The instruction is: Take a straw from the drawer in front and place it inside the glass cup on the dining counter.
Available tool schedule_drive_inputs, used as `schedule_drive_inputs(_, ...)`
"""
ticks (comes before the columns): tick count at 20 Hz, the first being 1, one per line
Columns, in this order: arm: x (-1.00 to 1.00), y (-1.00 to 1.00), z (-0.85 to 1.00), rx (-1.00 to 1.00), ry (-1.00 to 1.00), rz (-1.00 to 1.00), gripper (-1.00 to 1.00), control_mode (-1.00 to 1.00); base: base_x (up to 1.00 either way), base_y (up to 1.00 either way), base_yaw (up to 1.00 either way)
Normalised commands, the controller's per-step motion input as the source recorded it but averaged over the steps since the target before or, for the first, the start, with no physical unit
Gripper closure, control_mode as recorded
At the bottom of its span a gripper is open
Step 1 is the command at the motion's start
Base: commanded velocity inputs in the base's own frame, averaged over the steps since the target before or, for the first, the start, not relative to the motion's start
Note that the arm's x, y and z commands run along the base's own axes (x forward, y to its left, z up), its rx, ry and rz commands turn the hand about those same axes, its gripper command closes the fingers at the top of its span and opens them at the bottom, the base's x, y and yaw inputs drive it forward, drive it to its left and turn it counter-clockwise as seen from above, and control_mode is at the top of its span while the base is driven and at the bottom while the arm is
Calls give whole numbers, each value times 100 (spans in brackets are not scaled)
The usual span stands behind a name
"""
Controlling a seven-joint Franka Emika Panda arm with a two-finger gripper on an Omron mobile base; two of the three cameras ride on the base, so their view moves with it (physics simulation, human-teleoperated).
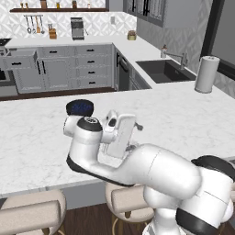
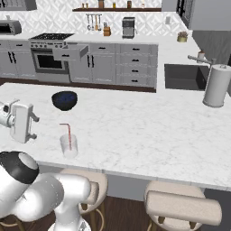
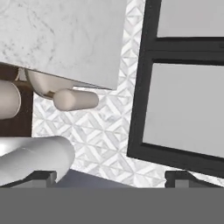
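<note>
1. Left base view: you've got a grey-cabinet kitchen at the back and the big marble counter (image 1: 183, 119) running across the middle. A sink (image 1: 163, 71) sits in the far worktop at right, with a paper towel roll (image 1: 205, 74) near it. One drawer (image 1: 20, 59) at far left is pulled out of the cabinet row. A dark blue bowl (image 1: 80, 108) peeks over the arm's elbow. The hand is turned sideways over the counter's near part, so you can't really read the claw from here. Two stools (image 1: 32, 213) sit under the counter edge.

2. Right base view: same counter (image 2: 149, 131) from the other side, and here's the good bit. The cup (image 2: 69, 145) stands near the front edge, and the straw (image 2: 68, 131) is inside it, leaning a little, its top poking out above the rim. The bowl (image 2: 64, 100) is farther back, apart from the cup. The gripper (image 2: 32, 127) is at the left, beside the cup and not touching it, with nothing in it. The open drawer (image 2: 70, 53) is by the stove (image 2: 50, 37), well away.

3. Hand view: the camera's rolled, so you see marble slab, a stool (image 3: 65, 94), patterned wall and a dark-framed window (image 3: 183, 92). The two fingertips (image 3: 41, 177) sit far apart at the bottom, so the claw is spread wide and empty.
</note>
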Motion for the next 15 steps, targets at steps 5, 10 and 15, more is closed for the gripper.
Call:
schedule_drive_inputs(5,-100,-81,100,37,-23,0,-100,-100,0,0,0)
schedule_drive_inputs(10,-93,-100,84,47,-16,0,-100,-100,0,0,0)
schedule_drive_inputs(15,-60,-100,37,51,-3,0,-100,-100,0,0,0)
